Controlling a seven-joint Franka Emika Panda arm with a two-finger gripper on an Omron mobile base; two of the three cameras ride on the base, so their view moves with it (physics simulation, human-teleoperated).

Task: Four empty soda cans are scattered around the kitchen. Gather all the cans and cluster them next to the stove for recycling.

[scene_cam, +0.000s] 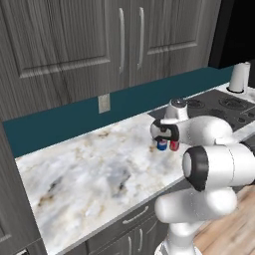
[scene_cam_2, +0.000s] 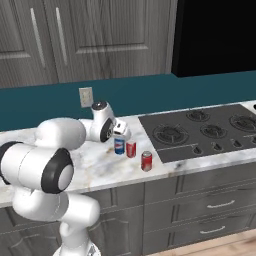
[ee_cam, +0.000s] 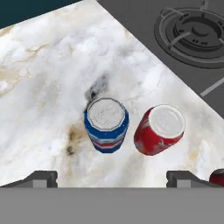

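A: Third red can (ee_cam: 217, 176) got clipped by the hand view's right edge, just past the right fingertip (ee_cam: 186, 178). Only a sliver showed.

B: In the left base view the forearm hid that can entirely, and covered the tops of the blue can (scene_cam: 162, 144) and red can (scene_cam: 174, 145) below the gripper (scene_cam: 168, 134).

A: Can markings were too small to read in either base view.

B: Stove (ee_cam: 183, 48) beyond the gripper was cut off at the top and right edges; one burner (ee_cam: 192, 33) showed. Its knobs were out of the hand view.
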